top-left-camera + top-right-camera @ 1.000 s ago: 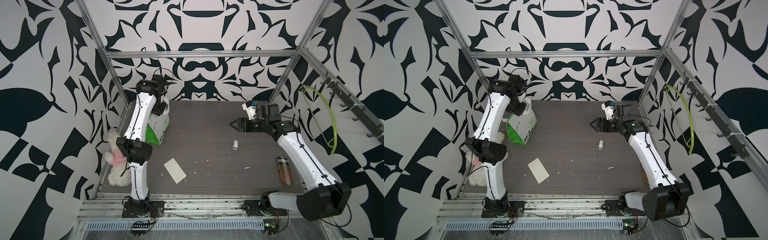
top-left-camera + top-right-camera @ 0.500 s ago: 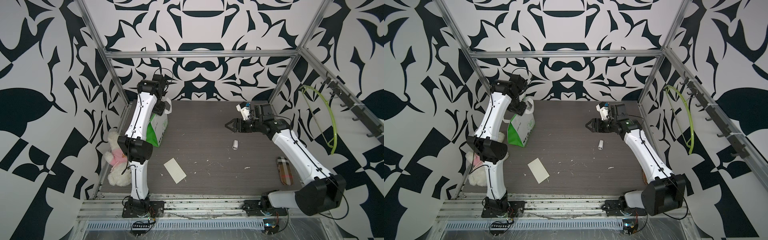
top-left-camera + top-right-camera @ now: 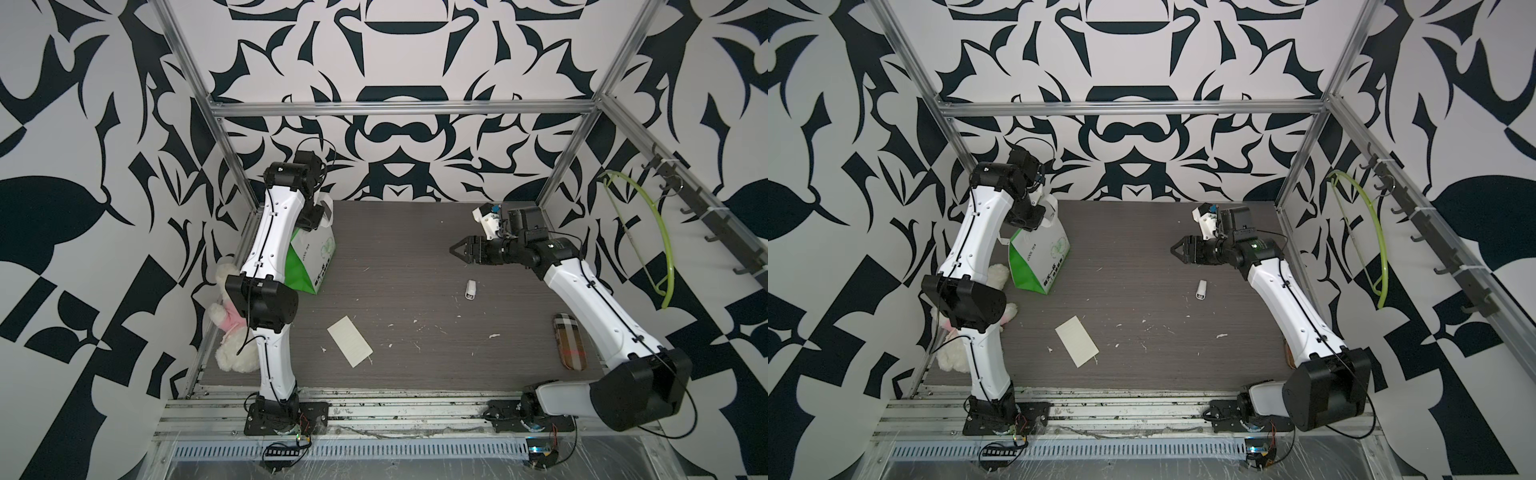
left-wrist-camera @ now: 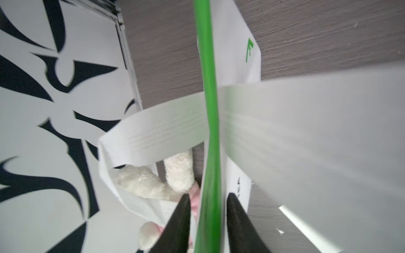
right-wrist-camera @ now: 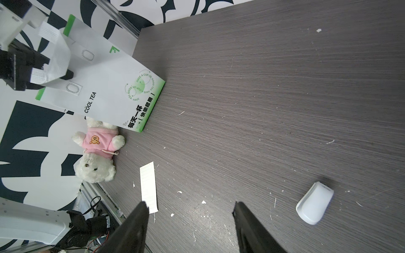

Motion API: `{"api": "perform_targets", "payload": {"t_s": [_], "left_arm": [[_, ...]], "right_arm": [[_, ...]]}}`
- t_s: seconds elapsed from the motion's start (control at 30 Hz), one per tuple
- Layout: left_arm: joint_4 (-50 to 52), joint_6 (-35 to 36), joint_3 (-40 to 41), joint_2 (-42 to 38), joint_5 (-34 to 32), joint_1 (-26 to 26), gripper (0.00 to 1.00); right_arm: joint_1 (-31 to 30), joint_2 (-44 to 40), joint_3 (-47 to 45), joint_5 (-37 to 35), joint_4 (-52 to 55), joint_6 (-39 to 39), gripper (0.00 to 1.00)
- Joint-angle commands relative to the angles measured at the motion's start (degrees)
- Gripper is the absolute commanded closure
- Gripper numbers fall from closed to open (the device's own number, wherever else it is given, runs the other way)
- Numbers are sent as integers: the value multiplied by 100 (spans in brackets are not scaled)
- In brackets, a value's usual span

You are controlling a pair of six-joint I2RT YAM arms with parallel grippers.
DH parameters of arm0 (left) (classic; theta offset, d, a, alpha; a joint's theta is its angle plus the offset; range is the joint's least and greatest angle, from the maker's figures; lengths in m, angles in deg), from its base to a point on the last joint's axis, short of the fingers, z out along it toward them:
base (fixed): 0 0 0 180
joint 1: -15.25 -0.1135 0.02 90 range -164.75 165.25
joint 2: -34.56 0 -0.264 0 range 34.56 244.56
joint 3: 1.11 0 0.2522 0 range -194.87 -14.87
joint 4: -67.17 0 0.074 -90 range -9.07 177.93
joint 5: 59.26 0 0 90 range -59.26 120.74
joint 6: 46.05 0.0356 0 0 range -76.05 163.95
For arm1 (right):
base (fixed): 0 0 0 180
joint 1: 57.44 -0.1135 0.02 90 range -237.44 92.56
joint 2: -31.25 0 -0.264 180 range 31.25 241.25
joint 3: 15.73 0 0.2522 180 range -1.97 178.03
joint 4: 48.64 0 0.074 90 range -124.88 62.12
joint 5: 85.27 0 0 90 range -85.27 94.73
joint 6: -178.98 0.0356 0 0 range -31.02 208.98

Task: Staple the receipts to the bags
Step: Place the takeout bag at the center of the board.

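The bag [image 3: 318, 257], white with green sides and "COOL TEA" print [image 5: 109, 87], stands tilted at the back left of the table in both top views [image 3: 1042, 253]. My left gripper [image 4: 207, 197] sits at its top, narrowly shut on the folded green side edge [image 4: 208, 109], with the white loop handle [image 4: 153, 135] draped beyond. The receipt [image 3: 349, 341] lies flat near the table's front [image 3: 1076, 341] [image 5: 149, 188]. A small white stapler [image 3: 470, 289] lies right of centre [image 5: 314, 206]. My right gripper [image 3: 453, 250] hovers open above the table [image 5: 189, 206], holding nothing.
A white plush bear [image 3: 230, 332] in a pink top lies against the left wall beside the bag [image 5: 96, 153]. A patterned case [image 3: 569, 340] rests by the right arm. A green hanger [image 3: 660, 249] hangs on the right wall. Paper scraps dot the table.
My right gripper has moved left toward the table's middle. The left gripper stays at the bag's top, and the bag has shifted slightly under it.
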Motion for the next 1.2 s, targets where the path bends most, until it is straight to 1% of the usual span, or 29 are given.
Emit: {"api": "perform_targets", "payload": {"t_s": [0.0, 0.17, 0.2, 0.27, 0.33, 0.37, 0.43, 0.6, 0.77, 0.83, 1.0, 1.17], "left_arm": [[-67, -45, 221, -212, 369, -121, 81], [-148, -15, 356, -269, 740, -383, 98], [-160, 11, 257, -247, 825, -421, 100], [-77, 73, -156, -146, 856, -432, 100], [22, 87, -601, -39, 1085, -451, 100], [4, 78, -692, -23, 1286, -460, 100], [-76, 87, -619, -23, 1416, -461, 100], [53, 45, -246, 226, 1422, -457, 100], [-174, -1, 220, 314, 1359, -385, 100], [-140, 8, 166, 452, 1265, -311, 100], [107, 69, -317, 876, 969, -163, 100], [-12, 78, -136, 790, 895, -154, 98]], "right_arm": [[-29, -178, 160, -19, -65, -52, 37], [-29, -163, 177, -30, -44, -47, 37], [-29, -164, 185, -30, -44, -43, 37], [-29, -154, 211, -21, -31, -34, 37], [-29, -154, 230, -30, -31, -20, 38], [-29, -161, 230, -30, -44, -6, 38], [-38, -184, 213, -30, -71, 20, 38], [-38, -215, 84, -19, -67, -54, 38], [-42, -271, 46, 40, -61, -24, 38], [-38, -303, 93, 40, -52, -3, 38], [-43, -322, 276, 58, 120, -76, 38], [-42, -409, 195, 74, 116, -105, 39]]}}
